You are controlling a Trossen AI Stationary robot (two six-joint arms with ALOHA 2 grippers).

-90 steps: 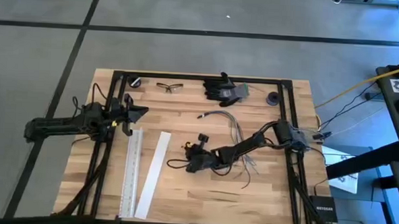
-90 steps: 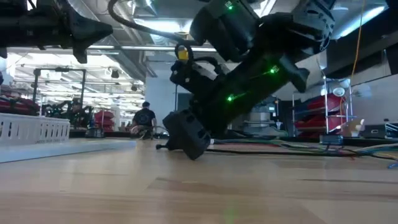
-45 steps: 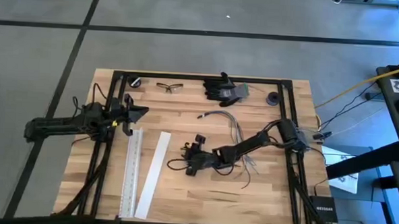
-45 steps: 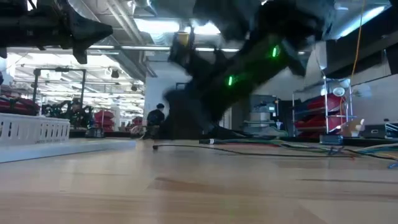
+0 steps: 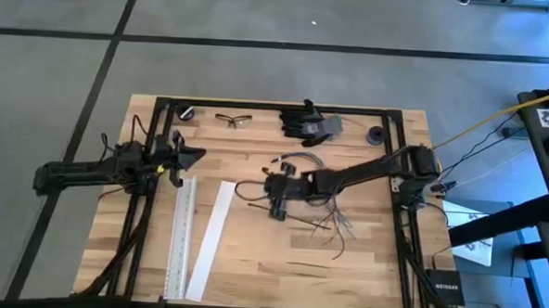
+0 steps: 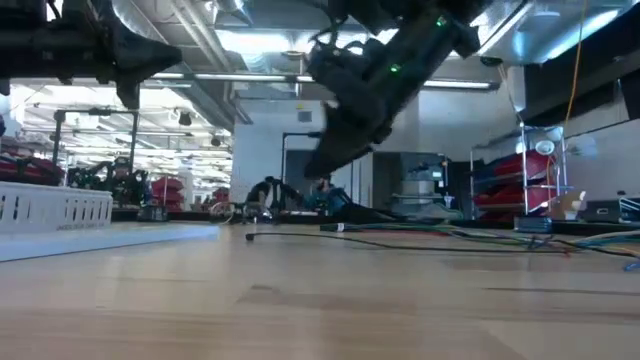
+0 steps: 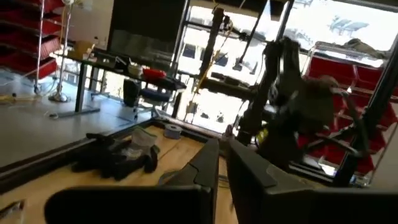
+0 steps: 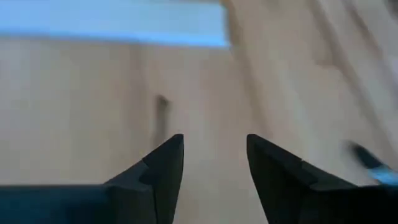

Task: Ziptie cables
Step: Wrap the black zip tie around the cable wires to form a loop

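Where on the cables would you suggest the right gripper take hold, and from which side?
Probably from above, at the middle of the cables, where the strands run close together; their ends splay apart near the table's front. The right gripper, fingers open, hangs just beside them.

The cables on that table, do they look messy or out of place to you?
Yes. The cables lie loose on the wooden table, ends splaying apart rather than bundled. The right hand hovers over their left end, open and empty. The left hand waits at the table's left, shut.
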